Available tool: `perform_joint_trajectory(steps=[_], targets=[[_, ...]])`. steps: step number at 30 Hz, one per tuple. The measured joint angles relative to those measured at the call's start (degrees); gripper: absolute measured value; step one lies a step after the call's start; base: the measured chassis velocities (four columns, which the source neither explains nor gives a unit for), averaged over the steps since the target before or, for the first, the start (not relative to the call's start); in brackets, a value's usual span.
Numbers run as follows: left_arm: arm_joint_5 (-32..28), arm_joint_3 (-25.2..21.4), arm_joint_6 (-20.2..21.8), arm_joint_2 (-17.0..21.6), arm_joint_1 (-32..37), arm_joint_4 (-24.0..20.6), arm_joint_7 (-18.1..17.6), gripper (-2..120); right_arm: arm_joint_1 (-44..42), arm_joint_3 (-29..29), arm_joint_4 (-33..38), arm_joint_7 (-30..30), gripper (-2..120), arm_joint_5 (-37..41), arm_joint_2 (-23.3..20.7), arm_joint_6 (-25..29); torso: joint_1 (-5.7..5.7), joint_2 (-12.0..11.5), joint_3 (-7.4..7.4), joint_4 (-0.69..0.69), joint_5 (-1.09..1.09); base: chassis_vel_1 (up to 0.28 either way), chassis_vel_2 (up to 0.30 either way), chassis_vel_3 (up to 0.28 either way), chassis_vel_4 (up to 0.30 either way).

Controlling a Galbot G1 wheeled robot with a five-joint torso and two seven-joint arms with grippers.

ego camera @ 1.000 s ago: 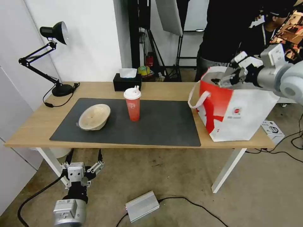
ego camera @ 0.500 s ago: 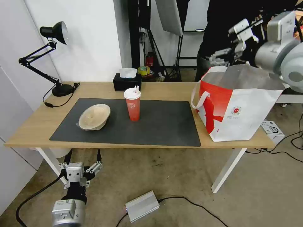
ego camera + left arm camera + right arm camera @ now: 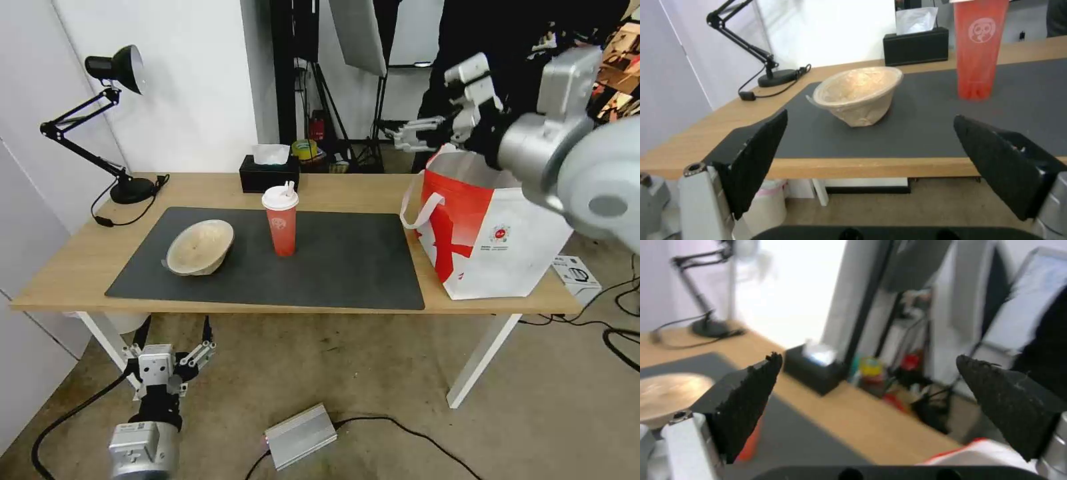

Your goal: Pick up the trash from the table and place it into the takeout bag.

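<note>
Red cup (image 3: 280, 221) and tan bowl (image 3: 199, 247) wait upright on the table (image 3: 347, 193); right gripper (image 3: 412, 133), wide and empty, hangs above the bag (image 3: 493, 233) mouth; left gripper (image 3: 175, 343) sits wide below the table edge.

Right gripper (image 3: 405, 135) out of takeout bag (image 3: 493, 233), leftward.

The table (image 3: 80, 267) has a light wood-grain top under a matt dark grey mat (image 3: 333, 260). The tan bowl (image 3: 200, 247) looks fibrous; the takeout bag (image 3: 493, 233) has silvery foil lining.
</note>
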Motion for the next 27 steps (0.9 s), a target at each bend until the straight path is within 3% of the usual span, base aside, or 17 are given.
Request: perform_joint_trajectory(steps=[4, 10, 14, 17, 18, 27], targets=[[0.0, -0.3, -0.3, 0.0, -0.3, 0.7, 0.0, 100, -9.7, 9.8, 3.2, 1.4, 100, -5.8, -2.2, 0.3, -0.01, 0.0, 0.0, -0.01, -0.01, 0.0, 0.0, 0.0, 0.0], [0.0, -0.5, -0.6, 0.0, -0.5, 1.0, -0.1, 100, -19.8, 16.8, 5.8, 2.9, 100, -13.8, -2.7, 2.0, 0.0, 0.0, 0.0, 0.0, -0.02, 0.0, 0.0, 0.0, 0.0], [0.0, -1.2, -0.8, 0.0, -0.3, 1.0, -1.3, 100, -33.5, 25.0, 8.7, 4.6, 100, -20.4, 0.1, 4.1, -0.01, 0.0, 0.0, 0.02, -0.01, 0.0, 0.0, 0.0, 0.0], [0.0, -1.3, -0.8, 0.0, -0.3, 1.0, -1.4, 100, -37.0, 28.0, 9.4, 4.8, 100, -21.8, 0.9, 4.8, 0.0, 0.0, 0.0, 0.02, 0.0, 0.0, 0.0, 0.0, 0.0], [0.0, -1.4, -0.8, 0.0, -0.3, 1.0, -1.5, 100, -44.4, 34.1, 11.2, 4.9, 100, -25.2, 2.9, 6.1, -0.01, 0.0, 0.0, -0.01, -0.01, 0.0, 0.0, 0.0, 0.0], [0.0, -1.4, -0.9, 0.0, -0.1, 1.3, -1.4, 100, -63.4, 41.9, 14.7, 6.2, 100, -33.9, 11.8, 10.0, -0.01, 0.0, 0.0, 0.0, 0.0, 0.0, 0.0, 0.0, 0.0]])
